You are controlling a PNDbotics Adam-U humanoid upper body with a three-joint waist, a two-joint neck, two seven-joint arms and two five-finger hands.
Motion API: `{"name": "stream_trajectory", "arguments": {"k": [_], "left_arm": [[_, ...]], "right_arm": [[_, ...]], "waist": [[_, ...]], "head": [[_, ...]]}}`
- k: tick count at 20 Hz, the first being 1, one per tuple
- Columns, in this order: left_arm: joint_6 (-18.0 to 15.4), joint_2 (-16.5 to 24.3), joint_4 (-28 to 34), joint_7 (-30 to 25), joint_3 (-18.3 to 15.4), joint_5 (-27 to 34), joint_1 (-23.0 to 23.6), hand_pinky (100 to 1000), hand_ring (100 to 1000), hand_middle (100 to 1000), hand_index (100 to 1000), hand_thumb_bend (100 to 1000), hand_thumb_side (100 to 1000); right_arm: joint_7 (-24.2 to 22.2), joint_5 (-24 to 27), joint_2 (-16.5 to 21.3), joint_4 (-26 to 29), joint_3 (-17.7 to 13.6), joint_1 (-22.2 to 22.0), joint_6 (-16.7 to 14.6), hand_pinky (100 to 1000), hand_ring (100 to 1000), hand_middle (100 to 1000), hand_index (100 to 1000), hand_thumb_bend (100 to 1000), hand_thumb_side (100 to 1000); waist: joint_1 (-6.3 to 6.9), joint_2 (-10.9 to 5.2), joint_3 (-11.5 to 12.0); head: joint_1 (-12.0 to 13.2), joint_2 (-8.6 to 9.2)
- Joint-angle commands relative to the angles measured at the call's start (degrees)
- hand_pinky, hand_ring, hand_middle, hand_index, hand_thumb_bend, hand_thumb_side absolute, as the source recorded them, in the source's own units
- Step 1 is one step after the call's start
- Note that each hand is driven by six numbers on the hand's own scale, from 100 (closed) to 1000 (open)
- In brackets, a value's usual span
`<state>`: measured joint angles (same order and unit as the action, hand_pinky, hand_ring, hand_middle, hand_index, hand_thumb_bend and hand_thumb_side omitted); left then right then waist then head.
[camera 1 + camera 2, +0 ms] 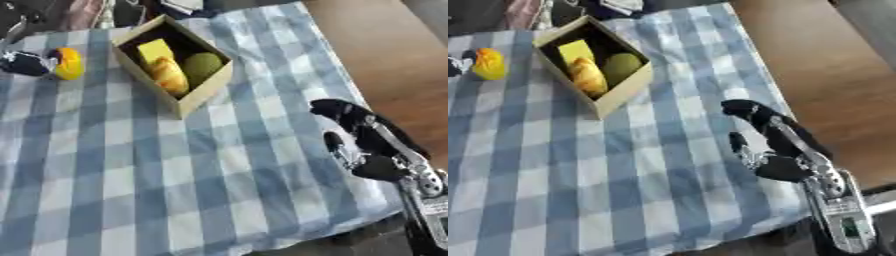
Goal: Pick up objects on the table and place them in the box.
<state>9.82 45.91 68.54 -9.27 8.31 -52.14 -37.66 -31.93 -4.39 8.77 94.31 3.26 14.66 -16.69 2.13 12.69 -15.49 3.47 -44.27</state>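
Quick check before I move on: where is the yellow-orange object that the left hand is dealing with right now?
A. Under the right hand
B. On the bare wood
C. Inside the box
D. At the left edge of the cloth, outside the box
D: the yellow-orange object sits at the cloth's left edge by the left hand, apart from the box.

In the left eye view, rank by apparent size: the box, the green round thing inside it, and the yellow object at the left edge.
1. Box, clearly largest.
2. Green round thing and yellow object by the left robot hand: they look alike, so no ranking.
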Motion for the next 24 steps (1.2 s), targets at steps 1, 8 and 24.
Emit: {"name": "stream_trajectory", "arguments": {"k": [1, 8, 24], "left_arm": [[1.3, 1.0, -3.4, 3.9, -1.7, 0.7, -1.5, 688, 628, 752, 862, 219, 411], [2.0, -0.6, -8.8, 9.0, -2.1, 3.6, -1.9, 686, 623, 751, 863, 189, 514], [5.2, -2.6, -12.5, 11.3, -1.8, 7.2, -2.0, 681, 615, 756, 871, 174, 601]], "right_arm": [[0.1, 0.4, 0.6, 0.5, -0.1, 0.9, -0.2, 1000, 911, 878, 908, 100, 361], [0.0, 0.6, 0.6, 0.3, 0.2, 1.5, -0.4, 1000, 911, 878, 908, 100, 365], [0.1, 0.8, 0.8, -0.2, 0.3, 2.6, -0.9, 1000, 911, 876, 909, 100, 364]], "waist": [[-0.88, 0.18, -0.3], [-1.16, 1.08, -1.8], [-1.7, 2.75, -3.9]], "head": [[0.4, 0.23], [1.6, 1.24], [7.0, 3.67]]}}
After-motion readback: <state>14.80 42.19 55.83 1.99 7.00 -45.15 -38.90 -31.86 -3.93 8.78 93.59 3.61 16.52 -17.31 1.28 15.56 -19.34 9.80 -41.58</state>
